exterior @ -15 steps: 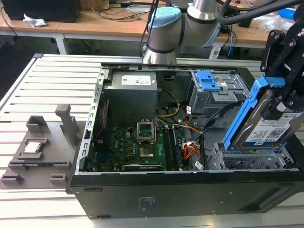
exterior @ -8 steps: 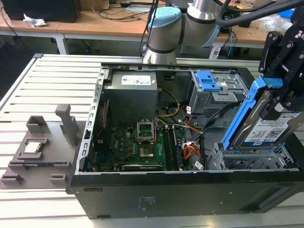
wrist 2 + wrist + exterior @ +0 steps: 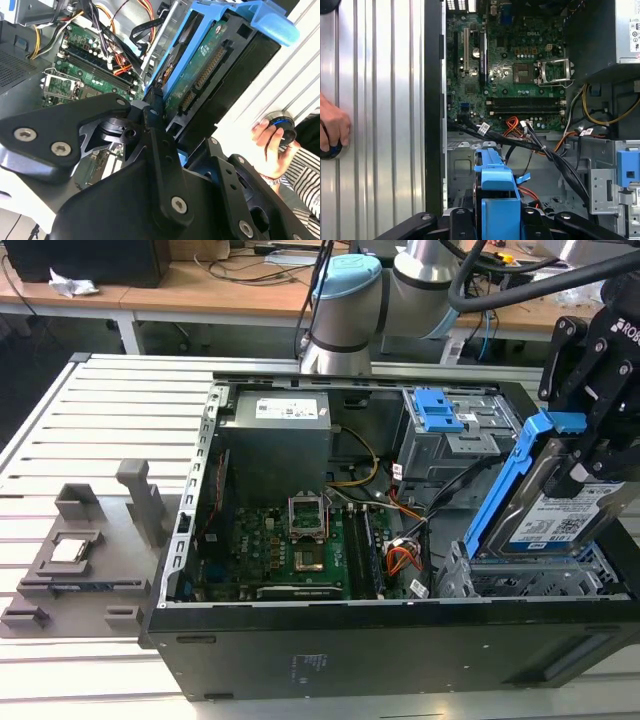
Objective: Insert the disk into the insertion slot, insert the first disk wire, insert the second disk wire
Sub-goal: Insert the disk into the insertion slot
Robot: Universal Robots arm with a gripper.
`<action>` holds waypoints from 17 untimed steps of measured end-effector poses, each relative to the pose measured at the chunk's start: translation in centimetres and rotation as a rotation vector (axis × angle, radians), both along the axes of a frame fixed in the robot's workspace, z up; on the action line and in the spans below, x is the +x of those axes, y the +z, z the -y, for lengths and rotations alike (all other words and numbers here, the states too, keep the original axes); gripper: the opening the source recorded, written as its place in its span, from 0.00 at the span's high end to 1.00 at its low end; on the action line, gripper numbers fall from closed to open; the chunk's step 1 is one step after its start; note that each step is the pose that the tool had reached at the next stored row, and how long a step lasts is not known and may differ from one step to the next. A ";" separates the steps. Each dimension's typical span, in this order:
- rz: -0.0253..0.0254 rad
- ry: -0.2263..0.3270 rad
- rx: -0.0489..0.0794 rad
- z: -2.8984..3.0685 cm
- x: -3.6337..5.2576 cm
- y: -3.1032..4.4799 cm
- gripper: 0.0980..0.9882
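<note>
One end effector is clamping the disk in the exterior view, holding it tilted just over the insertion slot, at the open computer case's corner toward the exterior view's right. In the second wrist view, black fingers are pinching the disk at its blue carrier, the motherboard lying beyond it and a person's hand resting on the slatted bench. In the first wrist view, the disk is held edge-on above the case, with cables crossing ahead of it.
</note>
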State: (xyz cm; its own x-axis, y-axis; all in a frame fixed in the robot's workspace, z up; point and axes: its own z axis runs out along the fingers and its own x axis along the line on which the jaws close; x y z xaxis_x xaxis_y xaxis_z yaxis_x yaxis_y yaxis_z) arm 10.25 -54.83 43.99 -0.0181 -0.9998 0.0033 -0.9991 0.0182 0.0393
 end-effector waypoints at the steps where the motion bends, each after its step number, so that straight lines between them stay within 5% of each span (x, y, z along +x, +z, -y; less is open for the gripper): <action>1: 0.0000 0.000 0.000 -0.06 0.00 -0.08 0.70; 17: 0.0000 0.000 0.000 -0.58 0.19 -1.31 0.70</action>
State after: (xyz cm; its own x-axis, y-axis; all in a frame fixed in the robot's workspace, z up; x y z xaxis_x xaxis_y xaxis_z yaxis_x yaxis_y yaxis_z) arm 10.44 -54.25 42.68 -0.0181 -0.9998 0.0034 -0.9991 0.0183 0.0394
